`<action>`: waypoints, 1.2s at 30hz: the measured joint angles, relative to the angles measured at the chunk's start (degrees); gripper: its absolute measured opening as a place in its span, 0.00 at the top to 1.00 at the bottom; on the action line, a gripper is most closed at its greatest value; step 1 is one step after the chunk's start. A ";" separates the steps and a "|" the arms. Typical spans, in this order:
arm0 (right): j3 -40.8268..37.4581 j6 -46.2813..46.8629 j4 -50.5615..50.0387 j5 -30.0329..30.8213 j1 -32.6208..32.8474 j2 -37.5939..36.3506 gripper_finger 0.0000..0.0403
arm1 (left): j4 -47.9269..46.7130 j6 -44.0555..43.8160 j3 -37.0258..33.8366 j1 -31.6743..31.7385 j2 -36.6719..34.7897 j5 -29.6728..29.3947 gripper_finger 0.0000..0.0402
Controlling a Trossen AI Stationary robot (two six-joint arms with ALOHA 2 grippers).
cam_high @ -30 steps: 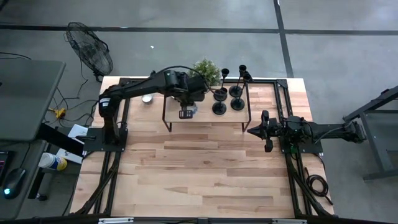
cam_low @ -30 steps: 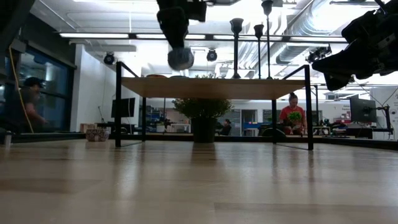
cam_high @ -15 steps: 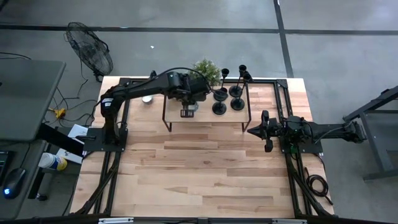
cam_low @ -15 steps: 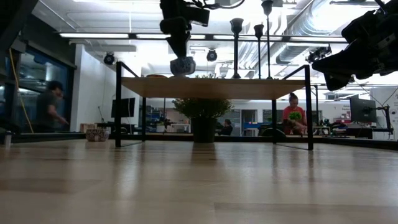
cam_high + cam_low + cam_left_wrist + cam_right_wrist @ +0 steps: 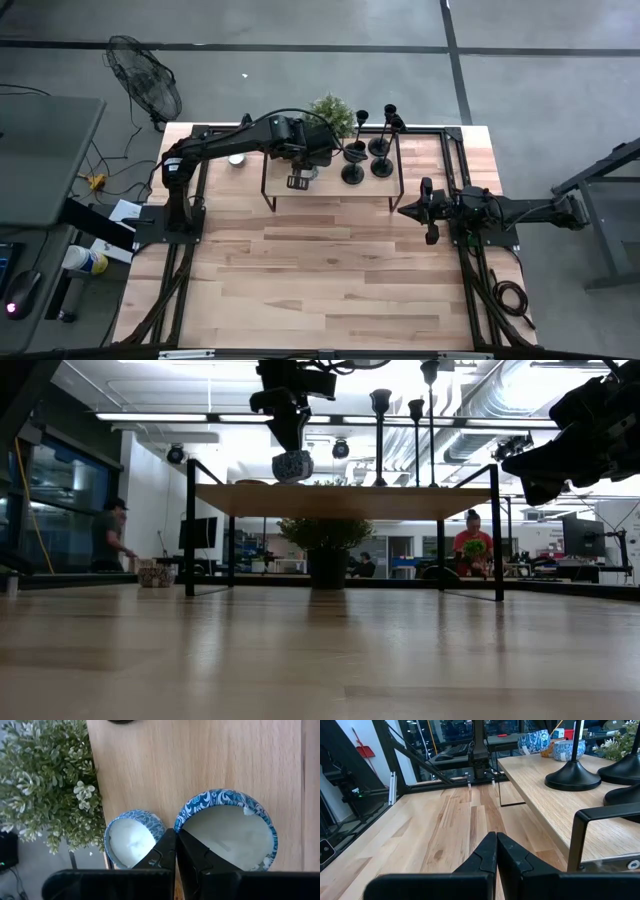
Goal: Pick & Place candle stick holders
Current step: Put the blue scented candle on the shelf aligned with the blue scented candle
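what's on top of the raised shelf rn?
Four black candle stick holders on the raised shelf, one blue patterned candle tin beside a small plant. The left gripper holds another tin.

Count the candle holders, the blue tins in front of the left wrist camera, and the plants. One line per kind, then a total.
candle holders: 4
blue tins: 2
plant: 1
Total: 7

Two dark, matte, jointed arms with black cables, each ending in two tapered black fingers [image 5: 162, 857].
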 joint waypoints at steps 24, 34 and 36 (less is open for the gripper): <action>0.00 0.00 0.00 0.00 0.00 0.00 1.00 | 0.50 5.16 -2.14 0.02 0.82 -0.93 1.00; 0.00 0.00 0.00 0.01 0.00 0.00 1.00 | -0.11 2.29 -2.14 0.03 0.79 -3.06 1.00; 0.00 0.02 0.00 0.01 -0.02 0.00 1.00 | -0.10 1.96 -2.14 0.02 0.79 -2.55 1.00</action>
